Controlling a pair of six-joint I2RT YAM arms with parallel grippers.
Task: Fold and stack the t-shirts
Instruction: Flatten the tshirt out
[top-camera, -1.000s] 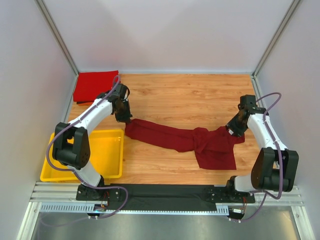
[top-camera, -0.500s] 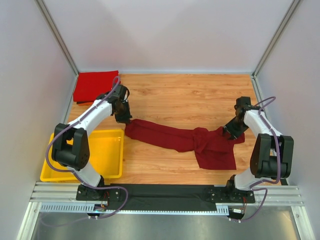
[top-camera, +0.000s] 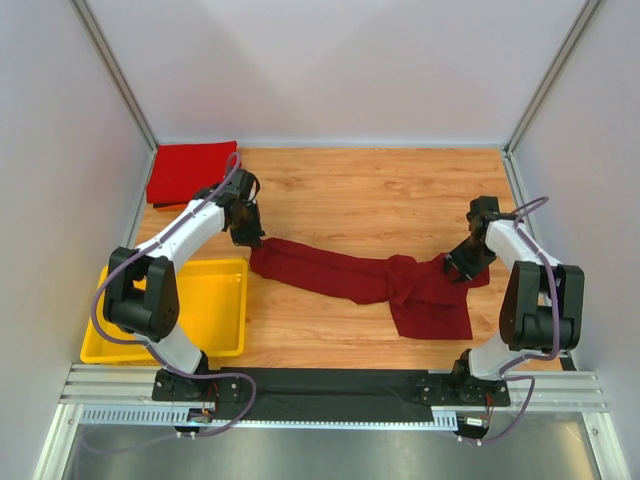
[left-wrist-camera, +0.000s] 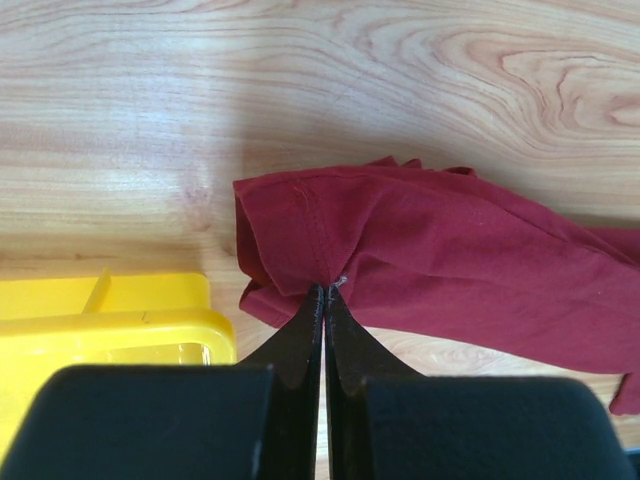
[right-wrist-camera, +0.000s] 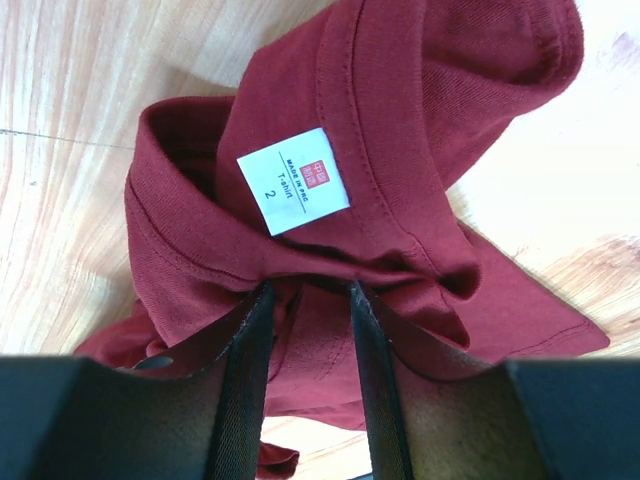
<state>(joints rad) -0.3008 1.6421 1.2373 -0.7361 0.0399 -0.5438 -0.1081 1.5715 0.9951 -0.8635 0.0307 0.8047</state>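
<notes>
Dark maroon cloth t-shirt: we see it stretched between both grippers.
Left gripper: pinches its hem.
Right gripper: we cannot tell its grip; fingers straddle the collar.

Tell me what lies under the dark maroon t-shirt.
Under the dark maroon t-shirt only the wooden table shows, around its edges. The left gripper pinches one end, and the right gripper has cloth between its fingers. Anything beneath the bunched cloth is covered.

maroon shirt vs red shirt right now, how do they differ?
The maroon shirt is darker and lies stretched and bunched across the table; the red shirt is brighter and sits folded in the far left corner. Both grippers, left and right, are at the maroon one; the red is untouched. Both are plain cloth.
</notes>
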